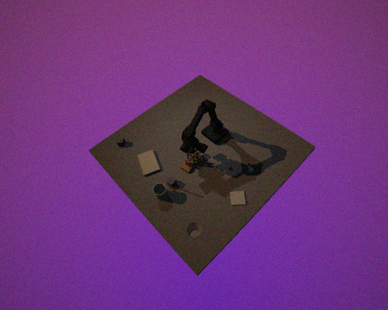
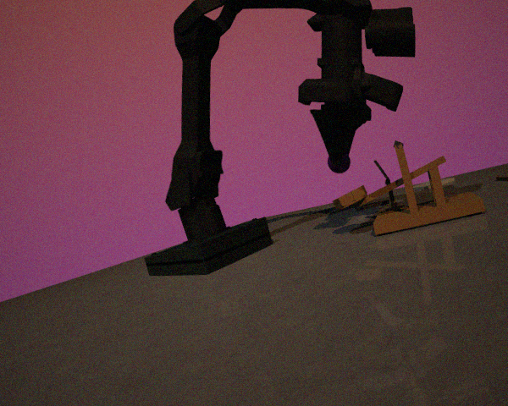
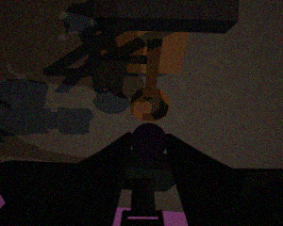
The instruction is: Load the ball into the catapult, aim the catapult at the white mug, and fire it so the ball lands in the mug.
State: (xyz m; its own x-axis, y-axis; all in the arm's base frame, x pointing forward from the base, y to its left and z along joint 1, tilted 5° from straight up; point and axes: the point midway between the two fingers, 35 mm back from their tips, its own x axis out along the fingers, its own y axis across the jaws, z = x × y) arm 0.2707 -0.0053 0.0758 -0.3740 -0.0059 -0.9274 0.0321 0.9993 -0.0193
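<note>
My gripper [image 2: 339, 160] [image 3: 148, 137] points down and is shut on the dark purple ball, which shows between and below the fingertips. The orange wooden catapult [image 1: 187, 166] [image 2: 429, 215] [image 3: 175, 53] stands on the table. Its arm slopes down to the cup [image 2: 351, 197] [image 3: 150, 105], which is on the robot's side. The ball is above the cup, slightly to the left of it in the exterior view and just below it in the wrist view. The cup looks empty. The mug [image 1: 160, 189], with a pale rim and dark inside, stands beyond the catapult in the top view; its handle cannot be made out.
A large pale slab [image 1: 149, 162] and a smaller pale block [image 1: 237, 197] lie on the table. A thin rod [image 1: 193, 192] and a small dark object [image 1: 174, 183] lie near the mug. A round greyish object [image 1: 194, 229] is near the front corner, a small dark piece [image 1: 121, 143] near the left corner.
</note>
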